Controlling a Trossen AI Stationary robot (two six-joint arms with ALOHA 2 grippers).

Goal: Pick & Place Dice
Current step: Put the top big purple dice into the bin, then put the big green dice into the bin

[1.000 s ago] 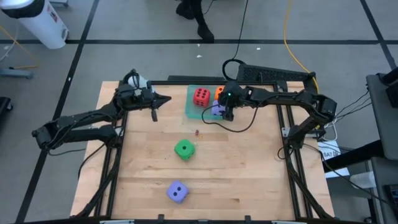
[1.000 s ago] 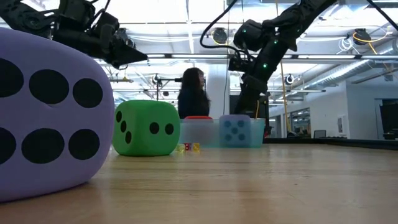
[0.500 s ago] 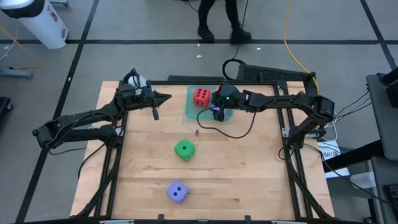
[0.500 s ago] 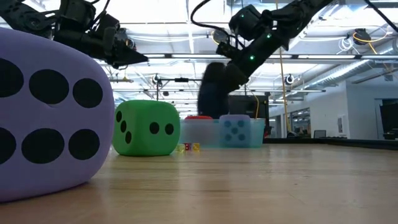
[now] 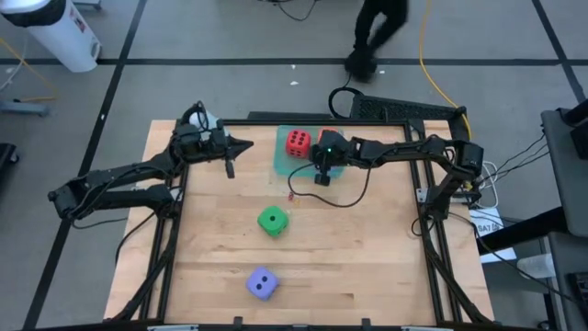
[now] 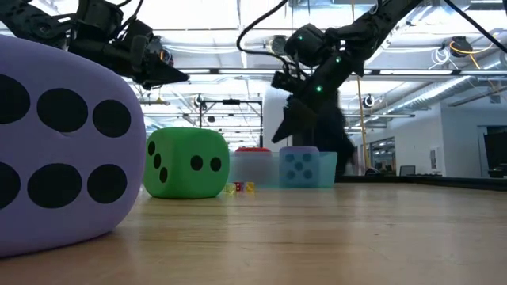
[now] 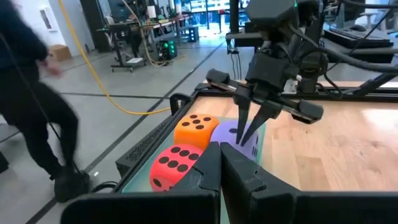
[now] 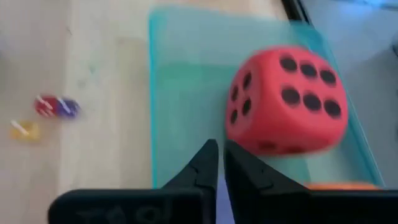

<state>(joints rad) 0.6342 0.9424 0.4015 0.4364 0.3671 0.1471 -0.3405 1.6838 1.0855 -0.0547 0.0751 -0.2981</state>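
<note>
At nine o'clock on the wooden table (image 5: pixel 367 267), the left arm reaches in across the side rail, and the left gripper (image 5: pixel 246 145) hangs at about eleven o'clock with its fingers pressed together on nothing, clear of the dice and just short of the tray's near edge. Toward twelve o'clock sits the flat green tray (image 5: pixel 281 158), close against the far rail. On it the red die (image 5: pixel 297 142) stands at the left half; the left wrist view shows the orange die (image 7: pixel 198 129) beside it and a purple die (image 7: pixel 242 138) touching that one, all three bunched on the tray. The right gripper (image 5: pixel 321 176) hangs over the tray, at roughly one o'clock, pointing down with its fingers closed together and empty; the right wrist view puts the red die just beyond the fingertips (image 8: pixel 208 155), apart from them. Some tiny coloured bits (image 5: pixel 291 196) lie on the wood just in front of the tray. The green die (image 5: pixel 272 221) sits alone near the table's centre, with bare wood all round. The second purple die (image 5: pixel 262 283) rests toward six o'clock, well apart from the green one and short of the front edge. From three o'clock to five o'clock the tabletop is open wood out to the rail.
</note>
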